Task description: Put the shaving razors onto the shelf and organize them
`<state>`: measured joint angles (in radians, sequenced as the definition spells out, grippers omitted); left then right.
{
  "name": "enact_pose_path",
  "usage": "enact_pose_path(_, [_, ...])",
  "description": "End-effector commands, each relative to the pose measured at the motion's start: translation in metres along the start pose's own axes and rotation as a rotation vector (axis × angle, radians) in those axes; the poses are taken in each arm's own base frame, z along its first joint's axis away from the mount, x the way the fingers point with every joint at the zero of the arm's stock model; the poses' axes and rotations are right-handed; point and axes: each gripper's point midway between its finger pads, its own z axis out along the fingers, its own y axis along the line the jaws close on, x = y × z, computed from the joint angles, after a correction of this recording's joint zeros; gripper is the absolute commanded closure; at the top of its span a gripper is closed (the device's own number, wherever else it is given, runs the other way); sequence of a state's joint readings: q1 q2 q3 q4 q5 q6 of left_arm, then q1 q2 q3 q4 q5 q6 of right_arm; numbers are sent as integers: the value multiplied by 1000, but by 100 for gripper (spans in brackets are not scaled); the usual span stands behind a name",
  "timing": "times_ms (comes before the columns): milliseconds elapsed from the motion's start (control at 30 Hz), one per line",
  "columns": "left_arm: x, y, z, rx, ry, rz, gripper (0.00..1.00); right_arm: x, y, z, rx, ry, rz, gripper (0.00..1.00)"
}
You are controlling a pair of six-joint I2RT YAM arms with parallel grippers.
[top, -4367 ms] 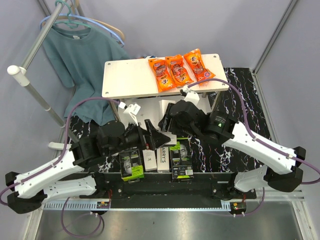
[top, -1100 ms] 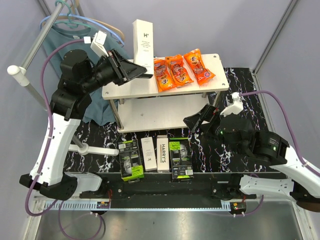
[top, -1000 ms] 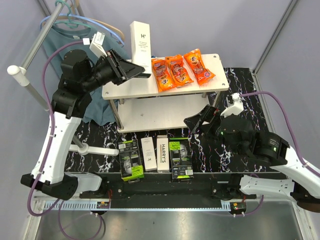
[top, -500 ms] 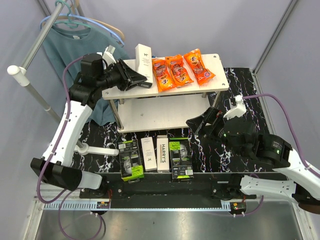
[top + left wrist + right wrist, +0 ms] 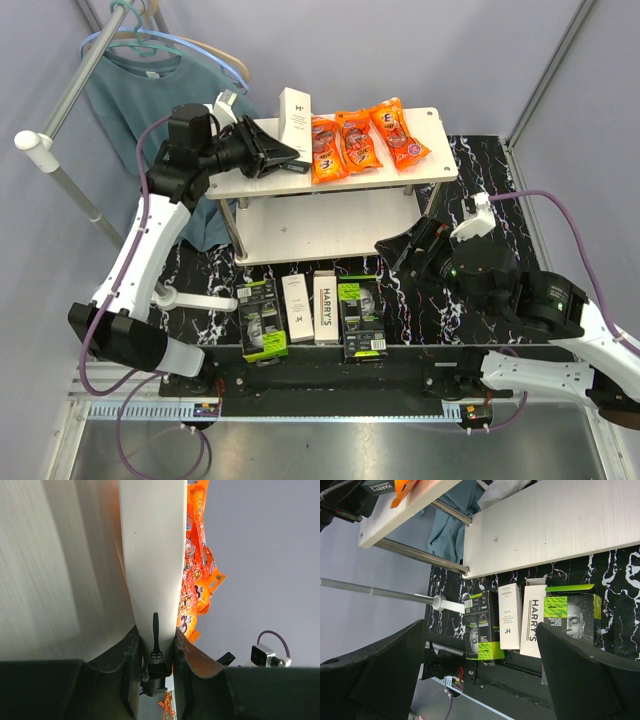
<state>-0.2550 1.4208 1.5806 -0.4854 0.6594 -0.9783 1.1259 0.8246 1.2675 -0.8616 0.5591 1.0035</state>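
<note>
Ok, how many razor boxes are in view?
5. One white box held by the left gripper at the shelf top; four in a row on the table: black, white, white, black.

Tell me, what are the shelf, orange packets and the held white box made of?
Shelf: pale matte boards with wood grain, likely laminate; shiny legs, seemingly metal. Orange packets: glossy crinkled film, probably plastic. White box: matte, sharp-edged, probably cardboard.
</note>
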Motion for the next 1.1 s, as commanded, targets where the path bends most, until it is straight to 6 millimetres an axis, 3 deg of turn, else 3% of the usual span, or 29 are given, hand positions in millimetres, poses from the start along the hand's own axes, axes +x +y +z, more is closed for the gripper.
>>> enact_pose_path(0, [6, 2, 9, 16, 44, -4, 88, -4, 4, 0, -11, -21, 29, 0])
enact_pose_path(800, [25, -9, 46, 38, 81, -18, 89, -6, -2, -7, -8, -22, 34, 0])
enact_pose_path(1067, [23, -10, 37, 25, 44, -15, 88, -7, -6, -10, -8, -27, 39, 0])
